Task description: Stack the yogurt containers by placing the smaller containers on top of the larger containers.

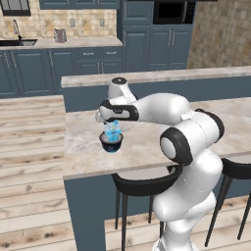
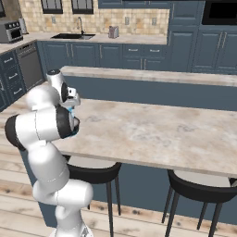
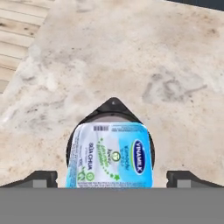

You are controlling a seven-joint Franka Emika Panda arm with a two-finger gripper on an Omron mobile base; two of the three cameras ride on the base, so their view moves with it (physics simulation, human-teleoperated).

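We see a light-blue cup [image 3: 111, 155] of thin translucent plastic with a smooth printed lid, a dark tub [image 1: 112, 142] that looks like glossy plastic, a mottled beige stone-look counter [image 1: 147, 142] with a soft sheen, and pale plank-wood flooring [image 1: 29, 162].

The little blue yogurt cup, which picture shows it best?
The hand view: the blue cup fills the middle, label readable, sitting on the dark tub. The left base view shows it small; in the right base view the arm mostly hides it.
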